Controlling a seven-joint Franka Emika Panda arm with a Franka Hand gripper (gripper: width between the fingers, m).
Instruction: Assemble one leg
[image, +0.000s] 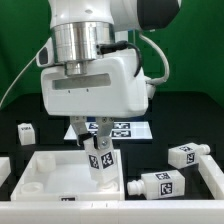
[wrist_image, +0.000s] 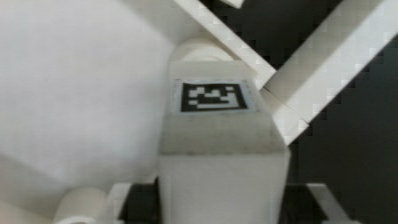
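Observation:
My gripper (image: 94, 136) is shut on a white leg (image: 101, 163) with black-and-white tags. It holds the leg upright and a little tilted over the white tabletop (image: 45, 176), near the corner at the exterior view's right. In the wrist view the held leg (wrist_image: 221, 120) fills the middle with one tag showing, and the tabletop (wrist_image: 80, 90) lies behind it. The fingertips (wrist_image: 128, 200) flank the leg. Whether the leg's lower end touches the tabletop is hidden.
Two more legs lie on the black table at the exterior view's right, one (image: 158, 184) near the tabletop and one (image: 187, 153) further back. A small white tagged cube (image: 25, 131) sits at the left. The marker board (image: 132, 130) lies behind the gripper.

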